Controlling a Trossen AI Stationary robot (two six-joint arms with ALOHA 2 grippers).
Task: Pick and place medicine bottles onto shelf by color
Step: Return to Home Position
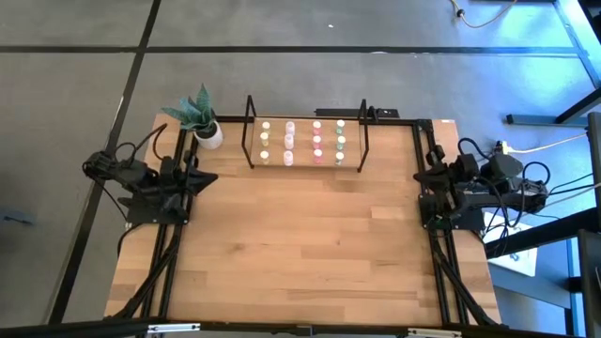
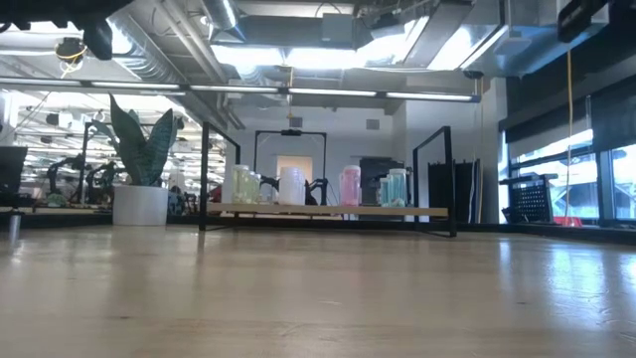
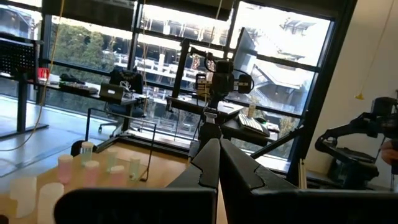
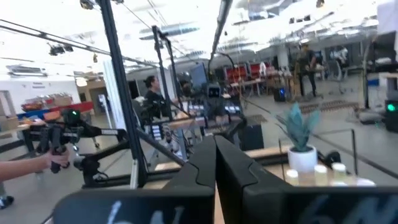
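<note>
The shelf stands at the table's far middle, a light board between two thin black end frames. Several tiny pale medicine bottles stand on its board in columns: yellowish, white, pink and greenish; they also show in the low view. My left gripper is shut and empty, held back at the table's left edge. My right gripper is shut and empty, held back at the table's right edge. Both are far from the shelf.
A white plant pot with a green plant stands left of the shelf at the far left. Bare wooden tabletop lies between the arms and in front of the shelf. A person's hand holds a device beyond the table.
</note>
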